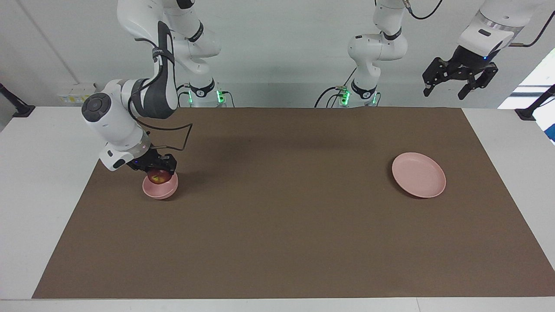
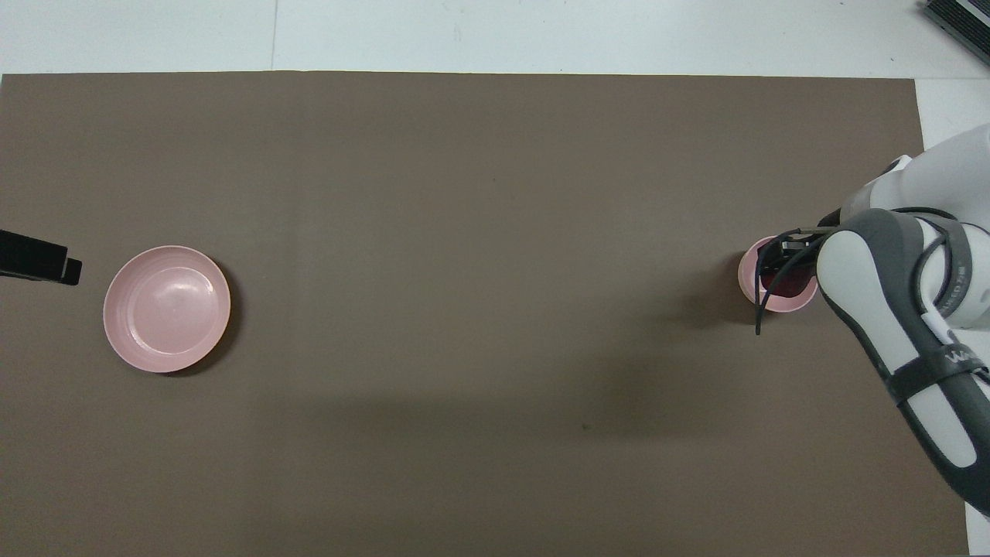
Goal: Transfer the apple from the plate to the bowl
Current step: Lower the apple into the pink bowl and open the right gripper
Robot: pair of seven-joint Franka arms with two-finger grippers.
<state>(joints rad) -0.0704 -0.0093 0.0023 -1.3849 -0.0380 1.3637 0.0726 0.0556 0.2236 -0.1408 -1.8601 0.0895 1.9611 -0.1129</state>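
Note:
The small deep pink bowl (image 1: 161, 190) sits toward the right arm's end of the table. My right gripper (image 1: 158, 170) is down over the bowl's mouth, shut on the dark red apple (image 1: 158, 177), which is still just above the bowl. In the overhead view the arm covers much of the bowl (image 2: 747, 275), and only part of the apple (image 2: 786, 287) shows. The flat pink plate (image 1: 418, 174) lies empty toward the left arm's end; it also shows in the overhead view (image 2: 166, 308). My left gripper (image 1: 459, 84) is open and raised high, off to the side of the plate.
A brown mat (image 1: 277, 225) covers the table between white margins. Only the left gripper's tip (image 2: 39, 259) shows at the edge of the overhead view, beside the plate.

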